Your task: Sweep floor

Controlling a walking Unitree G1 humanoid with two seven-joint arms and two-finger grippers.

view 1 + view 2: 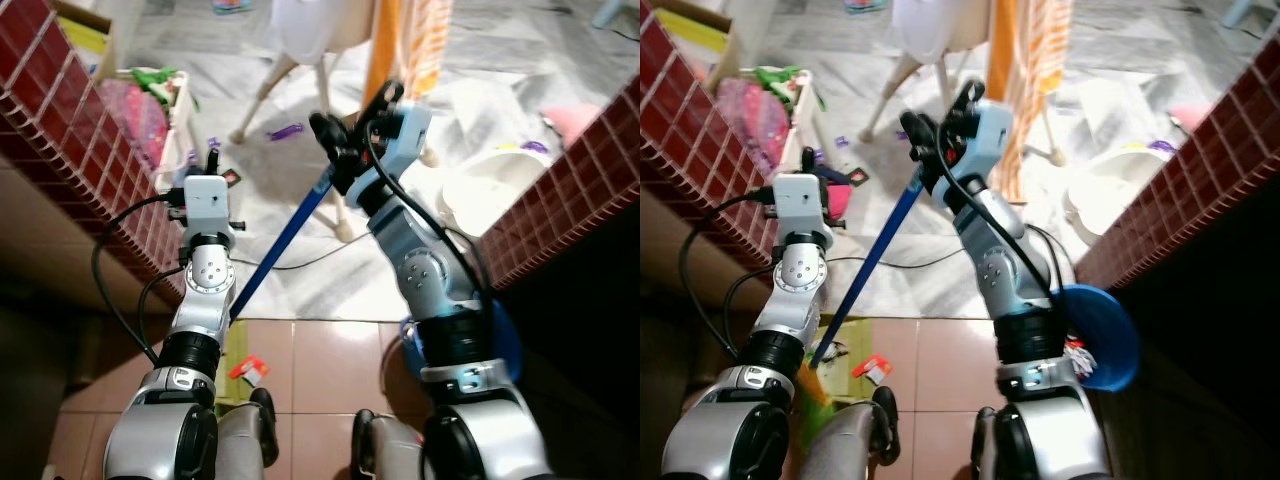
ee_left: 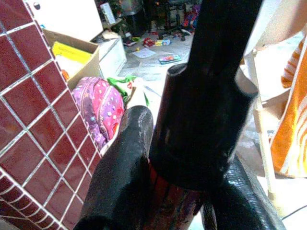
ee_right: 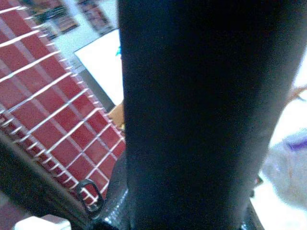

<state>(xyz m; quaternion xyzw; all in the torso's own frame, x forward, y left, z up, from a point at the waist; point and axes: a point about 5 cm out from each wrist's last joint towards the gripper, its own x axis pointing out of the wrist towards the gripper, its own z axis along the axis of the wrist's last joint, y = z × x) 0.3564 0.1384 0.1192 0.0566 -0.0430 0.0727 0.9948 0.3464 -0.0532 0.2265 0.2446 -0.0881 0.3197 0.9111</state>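
A broom with a blue handle (image 1: pixel 285 240) slants from upper right down to lower left across the doorway. Its yellow-orange bristles (image 1: pixel 816 385) rest on the tan tiles beside my left leg. My right gripper (image 1: pixel 338 150) is raised and shut on the handle's upper end, and the right wrist view has the dark handle (image 3: pixel 201 115) close up. At the left red-tiled wall my left gripper (image 1: pixel 211 160) points away from me, its fingers (image 2: pixel 122 177) shut around a black cylindrical piece (image 2: pixel 206 96). A red and white scrap (image 1: pixel 250 370) lies on the tiles by my feet.
Red-tiled walls (image 1: pixel 110 190) (image 1: pixel 570 190) stand on both sides of the opening. Beyond it are a white high chair with an orange towel (image 1: pixel 400 45), a white basin (image 1: pixel 490 185), a box with a pink bag (image 1: pixel 135 115), a purple scrap (image 1: pixel 287 131) and a cable (image 1: pixel 300 262). A blue round object (image 1: pixel 1102 340) sits by my right hip.
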